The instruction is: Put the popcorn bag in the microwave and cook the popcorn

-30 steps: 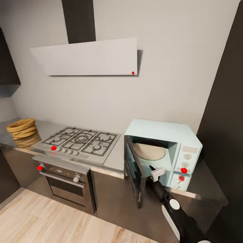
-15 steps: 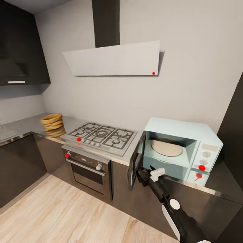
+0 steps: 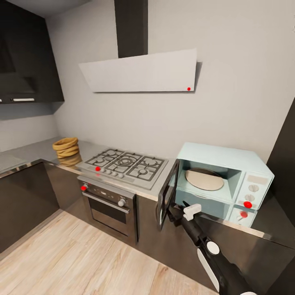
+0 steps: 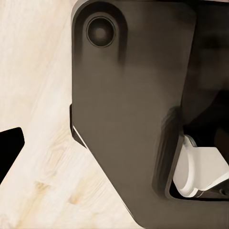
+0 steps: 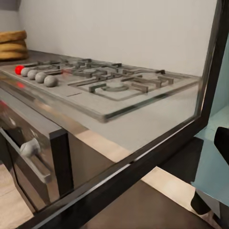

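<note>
Grey-walled kitchen, long grey glossy bench (image 3: 32,153): small tan-mustard cloth popcorn sack (image 3: 65,146) with rolled rim, well apart from right pincer (image 3: 185,207) at the pale blue microwave's (image 3: 223,174) open door, pincer opening indeterminable; probably light, soft, crushable; grip rim.

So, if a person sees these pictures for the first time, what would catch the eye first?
Probably the pale blue microwave at the right end of the countertop, its dark door swung open and a round plate inside. Next, the steel gas hob beneath the white slanted hood, and the tan popcorn bag far left of the hob.
</note>
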Controlling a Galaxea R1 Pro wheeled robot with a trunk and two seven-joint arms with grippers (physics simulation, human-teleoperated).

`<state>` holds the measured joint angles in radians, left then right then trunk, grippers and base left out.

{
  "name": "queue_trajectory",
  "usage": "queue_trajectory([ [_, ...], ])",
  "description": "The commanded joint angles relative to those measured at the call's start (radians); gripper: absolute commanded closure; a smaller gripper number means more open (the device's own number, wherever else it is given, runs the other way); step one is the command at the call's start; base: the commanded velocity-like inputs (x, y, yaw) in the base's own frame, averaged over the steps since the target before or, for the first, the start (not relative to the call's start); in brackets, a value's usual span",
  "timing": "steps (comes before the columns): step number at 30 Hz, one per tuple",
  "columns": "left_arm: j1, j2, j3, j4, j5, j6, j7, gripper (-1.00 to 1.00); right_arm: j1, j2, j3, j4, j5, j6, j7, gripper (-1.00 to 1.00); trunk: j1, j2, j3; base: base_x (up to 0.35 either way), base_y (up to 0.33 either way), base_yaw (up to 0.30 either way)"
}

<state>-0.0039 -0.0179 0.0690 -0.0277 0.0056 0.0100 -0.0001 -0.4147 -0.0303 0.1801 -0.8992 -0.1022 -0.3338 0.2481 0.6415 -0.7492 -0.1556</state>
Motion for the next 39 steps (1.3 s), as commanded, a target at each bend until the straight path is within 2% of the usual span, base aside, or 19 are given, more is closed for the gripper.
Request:
queue_trajectory([
  [1, -0.001, 0.000, 0.006, 0.000, 0.001, 0.001, 0.000, -1.00, -0.001, 0.004, 0.004, 0.000, -0.005, -0.004, 0.010, -1.00, 0.000, -0.001, -0.001, 0.000, -0.146, 0.000],
  [8, -0.001, 0.000, 0.006, 0.000, 0.001, 0.001, 0.000, -1.00, -0.001, 0.004, 0.002, 0.001, -0.004, -0.002, -0.007, -1.00, 0.000, -0.001, -0.001, -0.142, -0.183, 0.000],
  [12, -0.001, 0.000, 0.006, 0.000, 0.001, 0.001, 0.000, -1.00, -0.001, 0.004, -0.004, 0.005, -0.004, -0.002, -0.106, -1.00, 0.000, -0.001, -0.001, -0.318, -0.029, 0.000],
  [15, -0.001, 0.001, 0.007, 0.000, 0.001, 0.003, 0.000, -1.00, -0.002, 0.004, -0.006, 0.090, -0.004, -0.003, -0.182, -1.00, 0.000, -0.001, -0.001, -0.335, 0.016, 0.000],
  [18, -0.001, 0.004, 0.008, 0.000, 0.001, 0.004, 0.001, -1.00, -0.002, 0.004, -0.003, 0.162, -0.002, -0.003, -0.202, -1.00, 0.000, -0.001, -0.001, -0.311, 0.123, 0.000],
  [22, -0.001, 0.007, 0.008, 0.000, 0.001, 0.004, 0.001, -1.00, -0.002, 0.004, 0.000, 0.389, -0.002, -0.006, -0.206, -1.00, 0.000, -0.001, -0.001, -0.253, 0.219, 0.000],
  [24, -0.001, 0.007, 0.008, 0.000, 0.001, 0.004, 0.002, -1.00, -0.002, 0.004, 0.001, 0.541, -0.001, -0.006, -0.207, -1.00, 0.000, -0.001, -0.001, -0.186, 0.272, 0.000],
  [28, -0.001, 0.009, 0.009, 0.000, 0.002, 0.003, 0.002, -1.00, -0.001, 0.003, 0.002, 0.930, -0.001, 0.006, -0.209, -1.00, 0.000, -0.001, -0.001, -0.079, 0.305, 0.000],
  [31, -0.001, 0.009, 0.008, 0.000, 0.001, 0.001, 0.002, -1.00, 0.036, 0.004, 0.001, 0.973, -0.001, 0.093, -0.208, -1.00, 0.000, -0.001, -0.001, -0.006, 0.114, 0.000],
  [32, -0.001, 0.009, 0.008, 0.000, 0.002, 0.001, 0.002, -1.00, 0.065, 0.008, 0.000, 0.979, -0.001, 0.178, -0.207, -1.00, 0.000, -0.001, -0.001, -0.001, 0.025, 0.000],
  [35, -0.001, 0.009, 0.008, 0.000, 0.002, 0.001, 0.002, -1.00, 0.117, 0.014, 0.000, 0.981, -0.001, 0.300, -0.211, -1.00, 0.000, -0.001, -0.001, -0.001, 0.010, 0.000],
  [38, -0.001, 0.009, 0.008, 0.000, 0.002, 0.001, 0.002, -1.00, 0.167, 0.015, -0.001, 0.982, -0.001, 0.339, -0.225, -1.00, 0.000, -0.001, -0.001, 0.000, 0.002, 0.000],
  [39, -0.001, 0.009, 0.008, 0.000, 0.002, 0.001, 0.002, -1.00, 0.205, 0.014, 0.000, 0.982, -0.001, 0.344, -0.257, -1.00, 0.000, -0.001, -0.001, 0.000, 0.000, 0.000],
])
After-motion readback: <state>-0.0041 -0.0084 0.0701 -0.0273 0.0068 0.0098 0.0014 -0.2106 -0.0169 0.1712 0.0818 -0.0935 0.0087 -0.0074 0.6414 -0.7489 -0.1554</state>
